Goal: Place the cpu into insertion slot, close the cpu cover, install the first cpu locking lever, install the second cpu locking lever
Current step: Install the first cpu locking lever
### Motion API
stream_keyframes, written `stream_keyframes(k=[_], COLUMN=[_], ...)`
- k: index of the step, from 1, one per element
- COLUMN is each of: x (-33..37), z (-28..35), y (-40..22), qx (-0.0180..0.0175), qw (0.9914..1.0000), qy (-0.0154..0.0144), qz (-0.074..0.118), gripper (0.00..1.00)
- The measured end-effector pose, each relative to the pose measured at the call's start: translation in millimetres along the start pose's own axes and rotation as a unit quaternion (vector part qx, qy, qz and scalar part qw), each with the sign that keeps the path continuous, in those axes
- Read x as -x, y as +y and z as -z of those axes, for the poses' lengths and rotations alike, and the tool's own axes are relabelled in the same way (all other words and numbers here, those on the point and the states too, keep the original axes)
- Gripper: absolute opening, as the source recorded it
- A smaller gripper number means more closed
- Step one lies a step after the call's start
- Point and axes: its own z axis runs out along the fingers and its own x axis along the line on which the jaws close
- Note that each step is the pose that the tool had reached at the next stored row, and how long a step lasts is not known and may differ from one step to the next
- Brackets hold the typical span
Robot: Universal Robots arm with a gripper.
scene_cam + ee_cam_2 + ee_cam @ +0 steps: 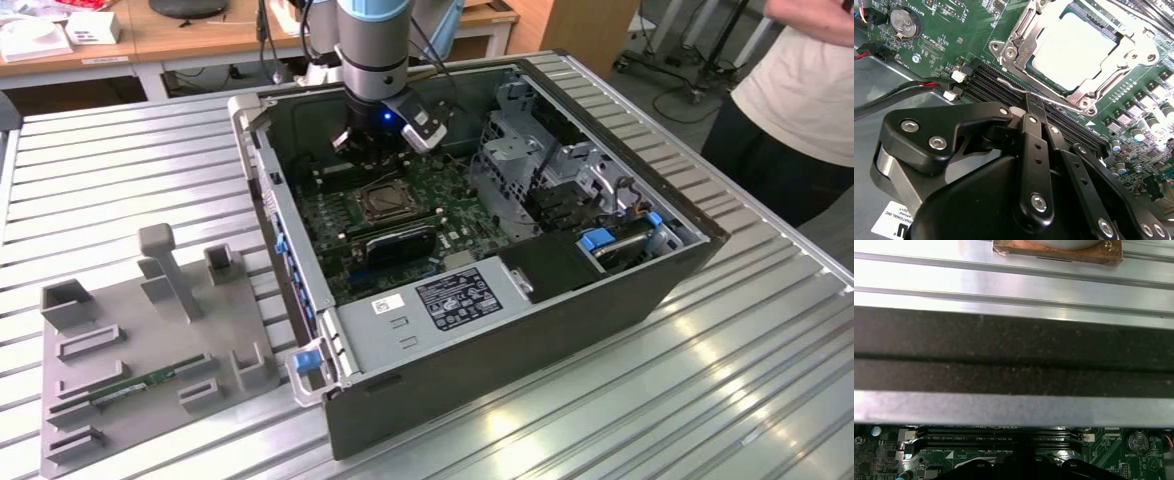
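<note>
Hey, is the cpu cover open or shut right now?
Shut. In the second wrist view the cpu cover lies flat, its frame surrounding the silvery cpu that shows through its window.

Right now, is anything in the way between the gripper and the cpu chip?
Between the gripper and the cpu lie a thin wire locking lever and the near edge of the cpu cover, which frames the chip. Nothing visible sits on the cpu's top face.
</note>
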Motion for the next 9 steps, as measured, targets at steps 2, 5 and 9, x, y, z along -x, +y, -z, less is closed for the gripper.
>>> stream_keyframes(k=[2,5,9], x=[0.3,0.4,1.4], z=[-0.1,-0.3,-0.5], y=[0.0,0.0,-0.1], qx=[0.0000,0.0001,0.0002], qw=[1.00000,1.00000,1.00000], qy=[0.0000,0.0000,-0.0001], qz=[0.000,0.000,0.000], gripper=[0.11,0.11,0.11])
